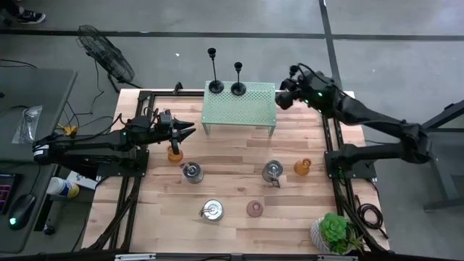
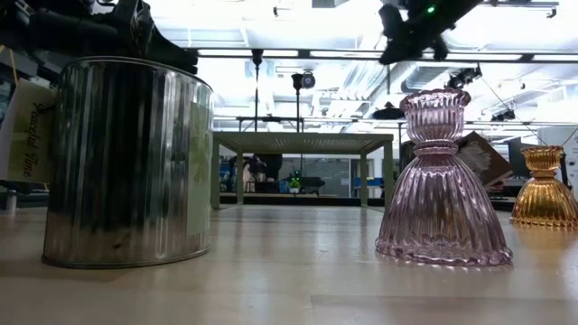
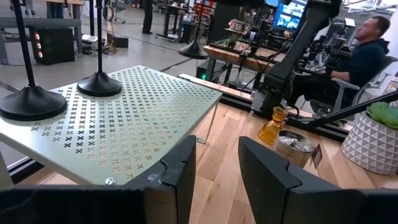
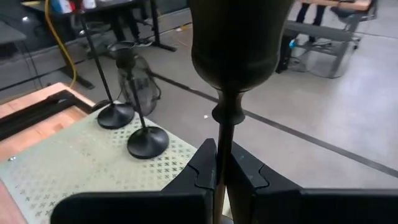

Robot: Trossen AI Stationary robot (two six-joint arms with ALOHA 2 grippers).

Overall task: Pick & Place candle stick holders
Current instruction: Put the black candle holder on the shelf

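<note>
Two black candle stick holders (image 1: pixel 215 85) (image 1: pixel 238 88) stand by their round bases on the pale green perforated stand (image 1: pixel 250 112) at the table's far middle; the right wrist view shows the same pair (image 4: pixel 118 114) (image 4: pixel 147 142). My right gripper (image 4: pixel 222 169) is shut on a third candle stick holder (image 4: pixel 239 43) and sits above the stand's far right corner (image 1: pixel 285 96). My left gripper (image 3: pixel 217 180) is open with nothing between its fingers, level, just off the stand's near left corner (image 1: pixel 190 130). My right gripper pinches the thin stem (image 4: pixel 219 146) between its two fingers, a little below the cup and the small knob under it. The fingers come nearly level from the table's right side and lie across the stem. The holder stands upright; its lower stem and base show below the gripper.
On the wooden table there are three tin cans (image 1: pixel 192 172) (image 1: pixel 272 171) (image 1: pixel 212 210), two amber glass holders (image 1: pixel 175 152) (image 1: pixel 302 167), a pink glass holder (image 1: pixel 254 209) and a potted plant (image 1: pixel 333 233) at the near right corner. A person (image 3: pixel 367 56) sits beyond the table.
</note>
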